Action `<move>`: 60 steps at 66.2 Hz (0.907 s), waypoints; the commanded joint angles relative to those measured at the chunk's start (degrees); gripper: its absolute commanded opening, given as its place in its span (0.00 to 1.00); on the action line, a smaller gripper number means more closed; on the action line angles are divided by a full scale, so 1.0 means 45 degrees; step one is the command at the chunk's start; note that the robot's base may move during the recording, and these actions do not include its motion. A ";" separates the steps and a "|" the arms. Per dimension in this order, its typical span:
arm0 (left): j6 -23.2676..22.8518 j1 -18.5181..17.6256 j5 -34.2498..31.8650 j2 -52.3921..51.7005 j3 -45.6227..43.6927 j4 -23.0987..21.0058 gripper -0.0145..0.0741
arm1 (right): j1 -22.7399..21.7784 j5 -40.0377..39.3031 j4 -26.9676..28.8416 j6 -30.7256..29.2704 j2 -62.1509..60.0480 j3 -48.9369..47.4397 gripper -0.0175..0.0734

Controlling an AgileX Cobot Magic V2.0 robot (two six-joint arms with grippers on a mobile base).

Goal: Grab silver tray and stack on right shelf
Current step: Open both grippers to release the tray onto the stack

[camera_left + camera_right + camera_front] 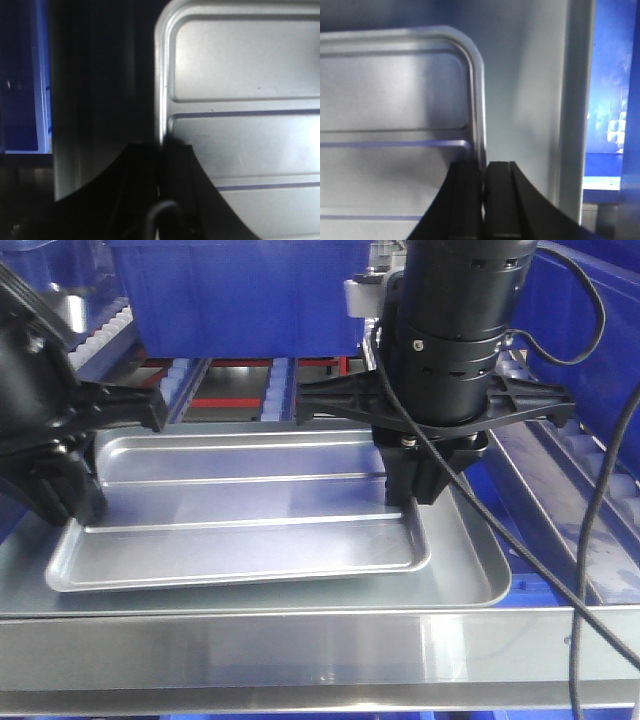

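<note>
Silver tray (250, 510): being held inside the bigger plain tray (470, 575), behind the steel front bar (300, 650).
Left gripper (161, 165): fingers being pressed together on the tray's left rim.
Right gripper (484, 172): fingers being pinched on its right rim.
Rationale: opposite rims are being gripped, likely so the tray stays level when lifted.
Right shelf (570, 490): lying beside the tray.

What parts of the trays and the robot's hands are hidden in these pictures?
- Front view: the left gripper covers the silver tray's left rim; the arm is cut off by the picture edge.
- Front view: the right gripper hides the tray's right rim.
- Left wrist view: the strip just left of the tray is too dark.
- Right wrist view: the bigger tray is blurred and cut off.
- Front view: the blue bin hides the rollers behind.
</note>
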 commanded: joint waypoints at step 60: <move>0.0329 -0.0033 -0.0604 -0.0174 -0.0575 0.0336 0.06 | -0.0106 -0.0744 -0.0299 -0.0073 -0.0615 -0.0472 0.44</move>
